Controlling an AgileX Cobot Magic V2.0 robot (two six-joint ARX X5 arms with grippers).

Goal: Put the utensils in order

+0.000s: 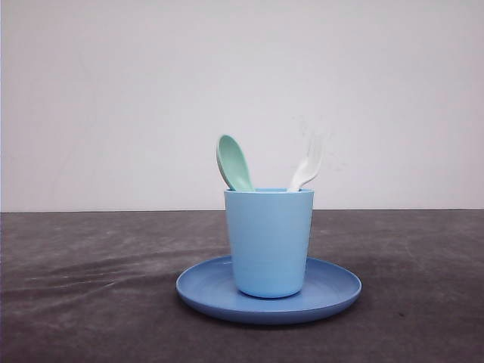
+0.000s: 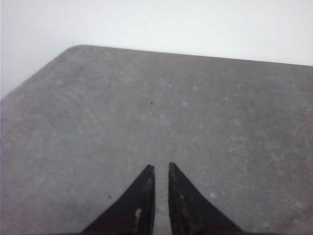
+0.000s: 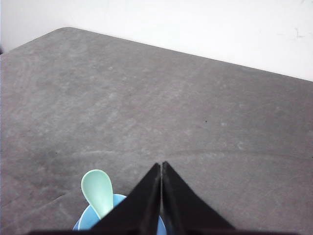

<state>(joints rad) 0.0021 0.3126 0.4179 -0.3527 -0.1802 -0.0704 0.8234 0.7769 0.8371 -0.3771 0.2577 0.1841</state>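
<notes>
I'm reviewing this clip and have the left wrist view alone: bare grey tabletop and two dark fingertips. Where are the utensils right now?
Observer: Both stand in the light blue cup: the mint-green spoon on the robot's left side, the white fork on the right.
Operator: Is the cup straight on the table?
Observer: No, it stands upright on a round blue plate.
Operator: Where is the other arm?
Observer: The right gripper is above the cup, fingers together, with nothing between them.
</notes>
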